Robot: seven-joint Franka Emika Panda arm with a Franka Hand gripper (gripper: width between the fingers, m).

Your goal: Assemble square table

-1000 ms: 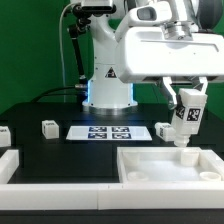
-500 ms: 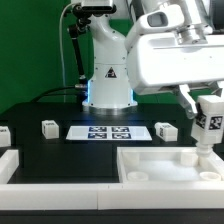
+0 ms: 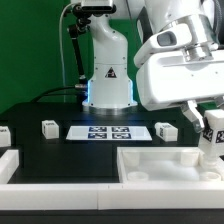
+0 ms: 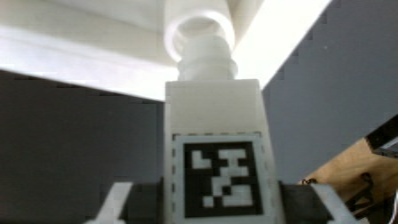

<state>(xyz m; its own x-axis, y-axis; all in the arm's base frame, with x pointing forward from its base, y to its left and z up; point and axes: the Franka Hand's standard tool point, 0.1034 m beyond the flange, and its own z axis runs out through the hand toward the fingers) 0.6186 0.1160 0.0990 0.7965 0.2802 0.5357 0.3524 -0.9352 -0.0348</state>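
The square table's white top (image 3: 150, 166), with its raised rim, lies at the front on the exterior view's right. My gripper (image 3: 212, 122) is shut on one white tagged leg (image 3: 211, 142), held upright over the top's near right corner. Whether the leg touches the top I cannot tell. In the wrist view the leg (image 4: 217, 130) stands between the fingers (image 4: 114, 202), tag toward the camera, its narrow threaded end pointing at the white top (image 4: 80, 60). Other loose legs lie on the black table: one (image 3: 48, 128), a second (image 3: 165, 130) and a third (image 3: 3, 133).
The marker board (image 3: 107, 131) lies flat in front of the robot's base (image 3: 108, 90). Low white border rails run along the front edge (image 3: 60, 186) and the exterior view's left side (image 3: 5, 160). A green wall stands behind.
My gripper has carried the leg toward the exterior view's right and a little lower, from above the top's middle to its right corner. The loose legs have not moved.
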